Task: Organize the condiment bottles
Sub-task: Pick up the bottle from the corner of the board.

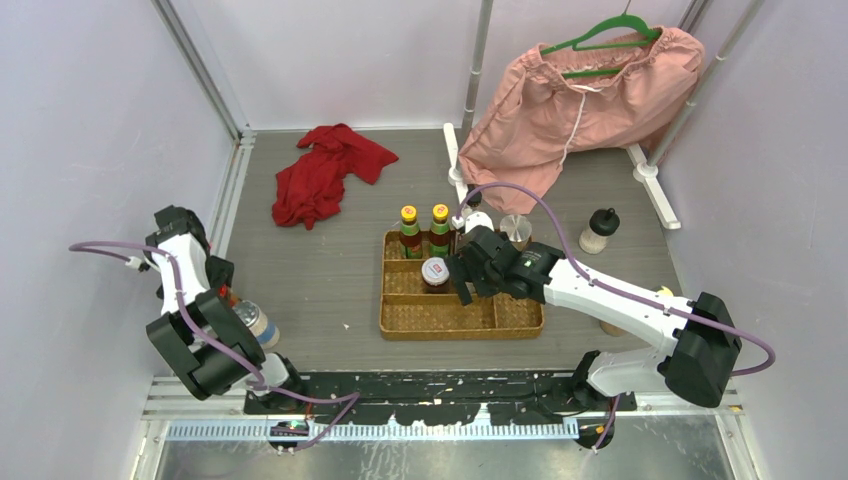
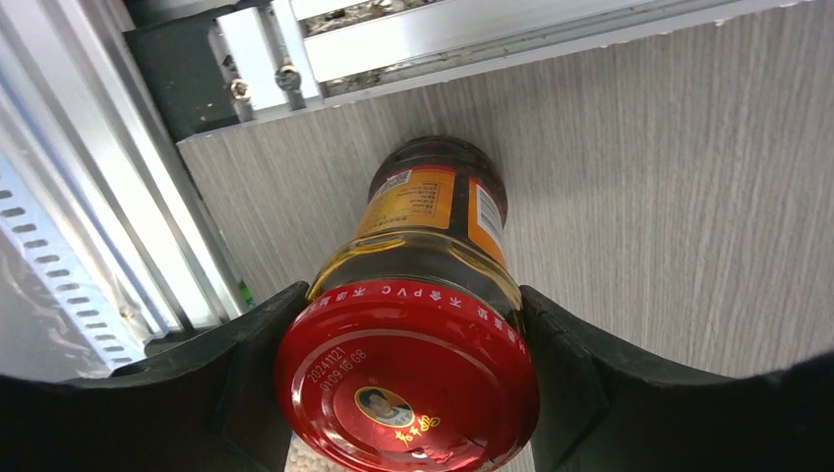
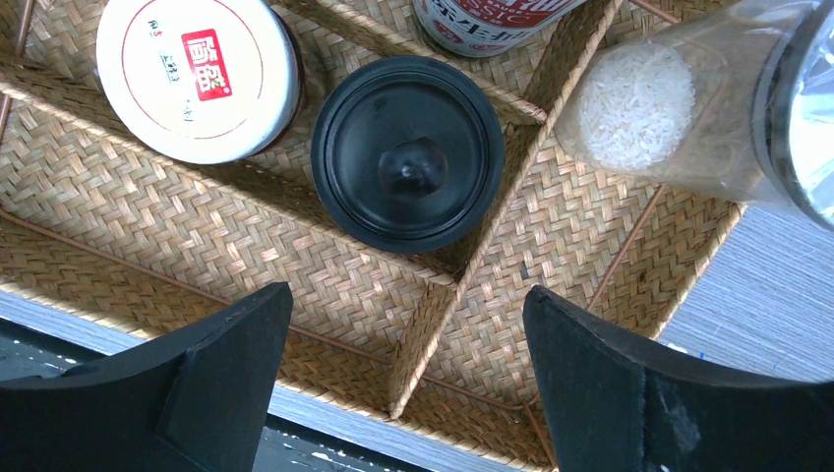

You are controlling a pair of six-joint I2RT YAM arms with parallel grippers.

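Evidently glass and oil-filled, the red-lidded jar [image 2: 423,295] looks heavy, rigid, slick, breakable; grip its body under the lid. It stands on the worktop [image 2: 688,197], nine o'clock of the tray [image 1: 460,333]. Left jaws flank it, contact unclear; right jaws gape empty.

A grey wood-grain worktop [image 1: 320,270] is enclosed by plain pale walls [image 1: 90,110] on three sides. Metal posts [image 1: 479,60] are set along its far side, and an aluminium rail [image 1: 400,430] is mounted along the near edge. A red cloth [image 1: 325,172] is left crumpled at the back. A pink garment [image 1: 570,115] is hung on a green hanger [image 1: 608,32]. Everything is lit evenly.
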